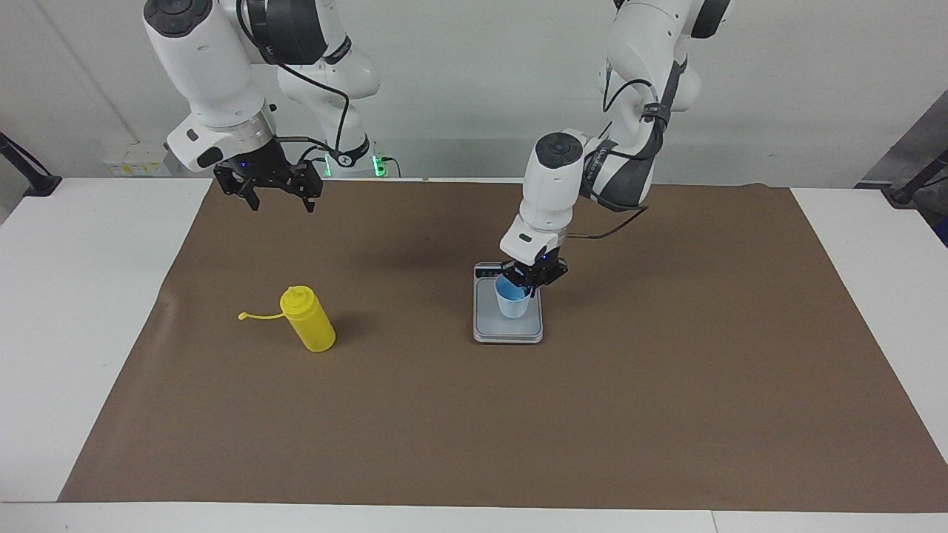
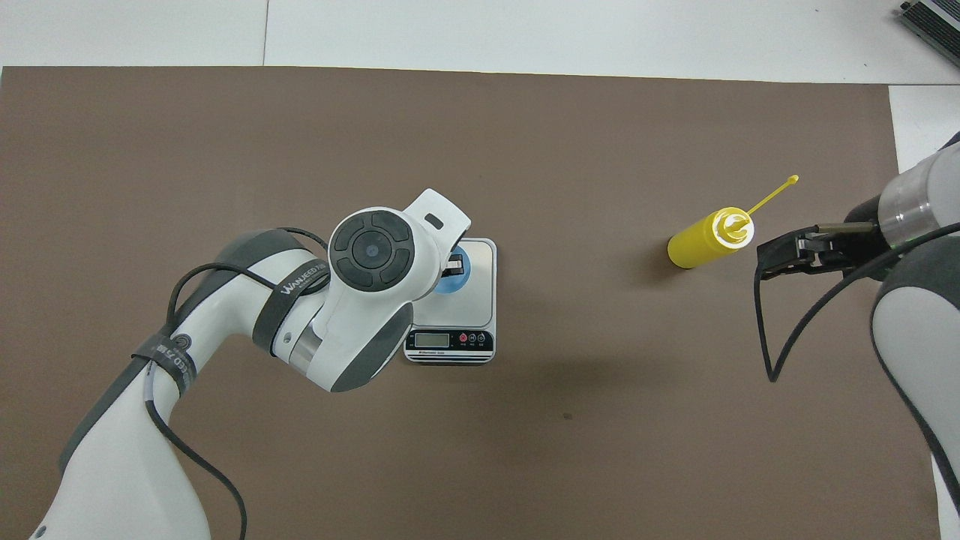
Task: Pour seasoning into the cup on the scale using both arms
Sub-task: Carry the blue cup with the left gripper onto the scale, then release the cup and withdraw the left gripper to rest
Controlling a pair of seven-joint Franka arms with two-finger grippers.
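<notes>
The left claw point(image 1: 532, 280), clamped on the small light blue plastic cup point(image 1: 512, 300), sets it on the flat silver-grey scale point(image 1: 508, 332). The right claw point(image 1: 275, 194) hangs open, apart from the upright, untouched yellow squeeze bottle point(image 1: 309, 319); pouring remains.

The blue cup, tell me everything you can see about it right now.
The cup is small, light blue, tapered and looks like plastic, its open mouth up. It stands upright on the grey plate of the scale, away from the display end. The left gripper is shut on its rim on the side toward the robots. Whether anything is in it cannot be told.
</notes>
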